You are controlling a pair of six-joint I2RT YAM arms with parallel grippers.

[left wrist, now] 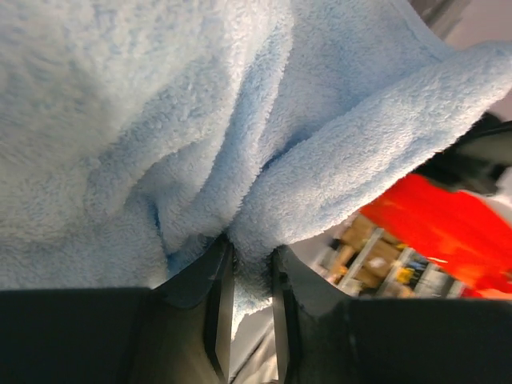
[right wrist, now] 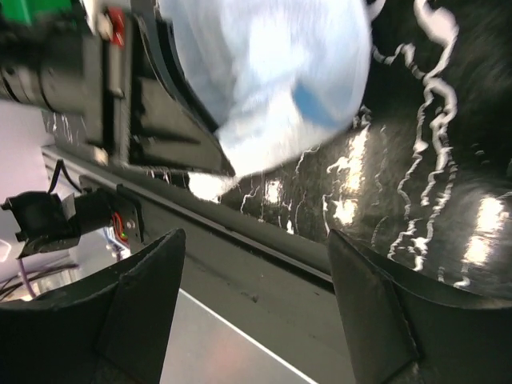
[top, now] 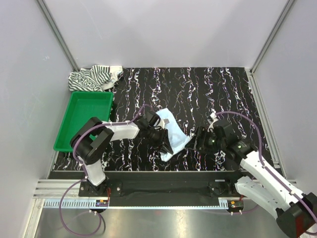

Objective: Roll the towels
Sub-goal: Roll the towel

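Two towels on my screens. The plain light blue terry towel (top: pixel 174 130) hangs bunched over the black marbled table (top: pixel 213 91) near its front edge, raised, I judge, so that a free edge drops clear for rolling. My left gripper (left wrist: pixel 244 264) is pinched onto a fold of it. My right gripper (right wrist: pixel 256 304) hovers just beside it, fingers spread, holding nothing. The black-and-white striped towel (top: pixel 94 78) lies crumpled at the far left corner (beyond the one green plastic tray (top: pixel 84 124)) — untouched.
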